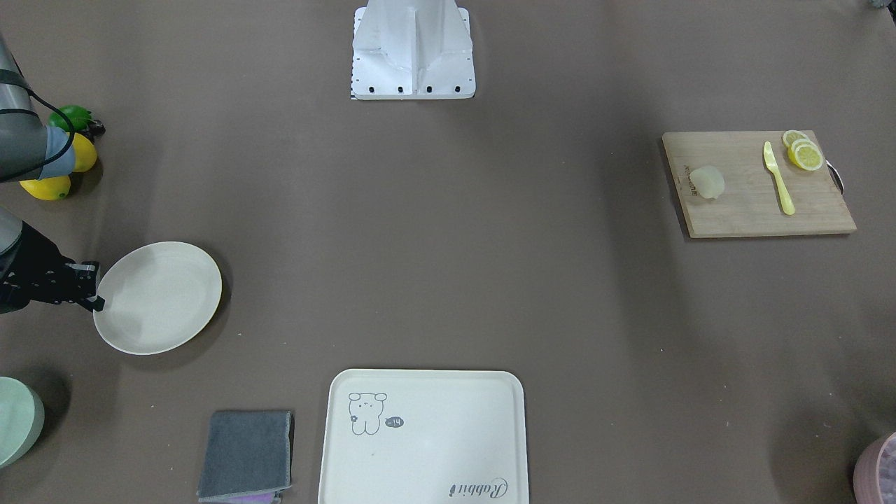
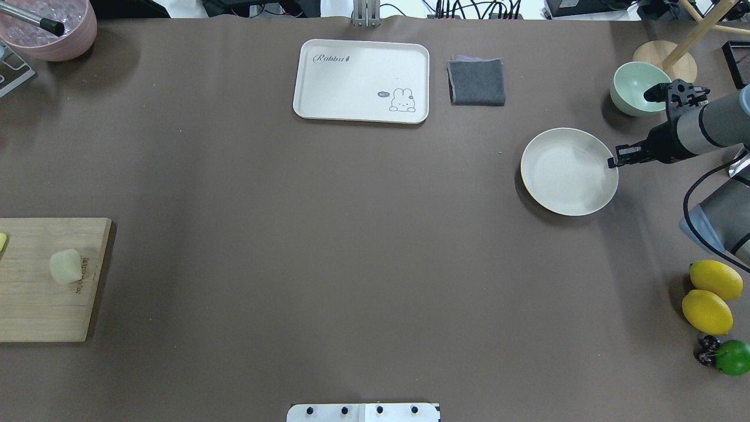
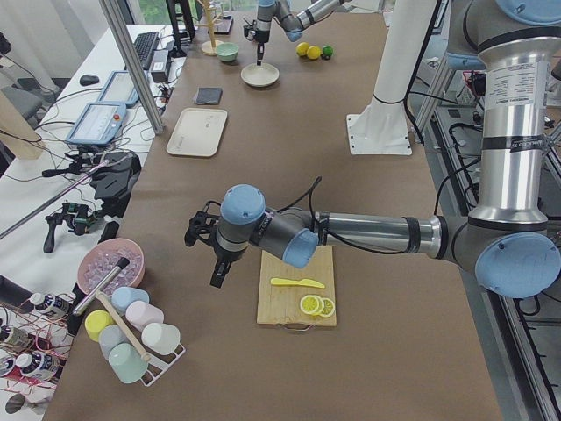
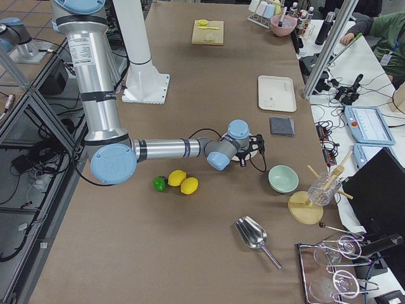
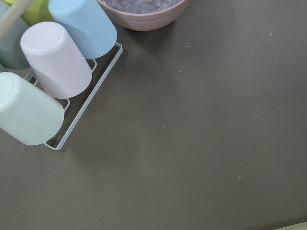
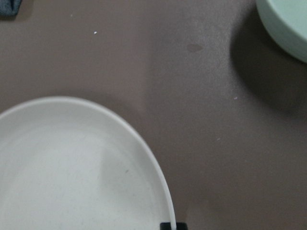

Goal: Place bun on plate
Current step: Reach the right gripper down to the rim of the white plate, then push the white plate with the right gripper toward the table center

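Note:
The bun is a small pale lump lying on a wooden cutting board on my left side; the overhead view shows the bun too. The round cream plate sits far across the table on my right. My right gripper points down at the plate's outer rim, and the right wrist view shows its tip pinched on that rim. My left gripper hangs over bare table beside the board, near the cup rack. I cannot tell whether it is open or shut.
Lemon slices and a yellow knife share the board. A cream tray and grey cloth lie at the far edge. A green bowl, lemons, a pink bowl and cups line the table ends.

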